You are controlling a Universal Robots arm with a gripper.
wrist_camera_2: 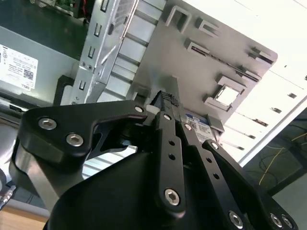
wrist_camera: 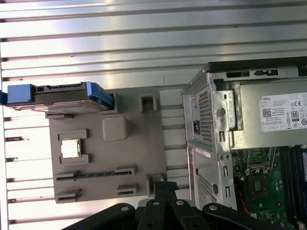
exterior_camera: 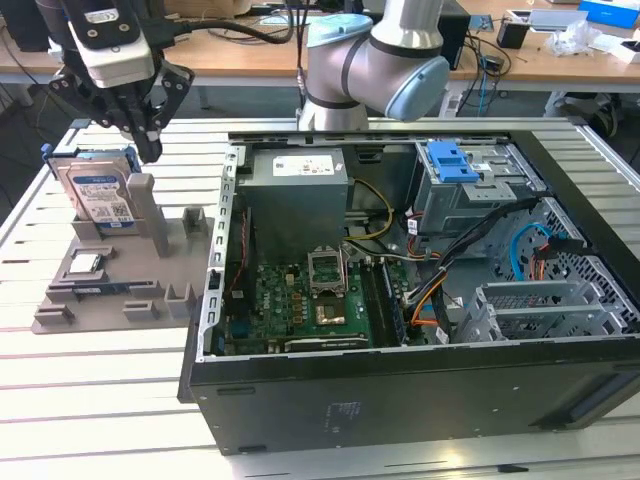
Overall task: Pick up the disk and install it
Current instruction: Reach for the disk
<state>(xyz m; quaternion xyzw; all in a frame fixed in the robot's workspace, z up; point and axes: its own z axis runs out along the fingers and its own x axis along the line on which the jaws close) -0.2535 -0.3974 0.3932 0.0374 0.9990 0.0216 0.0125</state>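
Hanging above and to one side of the disk, your claw (exterior_camera: 150, 150) has its two black fingers pinched together, with nothing between them. If it goes down like that, it could knock the disk instead of grabbing it.

The disk (exterior_camera: 97, 195) stands on its thin edge in a grey stand (wrist_camera: 139, 139), so a bump could tip it over. A tall grey post (exterior_camera: 140, 210) is just beside it, and the claw could hit that too. The disk is flat, shiny metal with a white and blue sticker, and smooth metal can slip. Its blue frame is plastic and might bend if squeezed hard.

Near it, a small square chip (exterior_camera: 85, 263) lies flat on the stand. The tabletop (exterior_camera: 100, 400) is long silver slats. Further off sits the big open computer box (exterior_camera: 400, 400), black outside and full of wires. At its far side is a grey metal cage (exterior_camera: 470, 195) with a blue latch.
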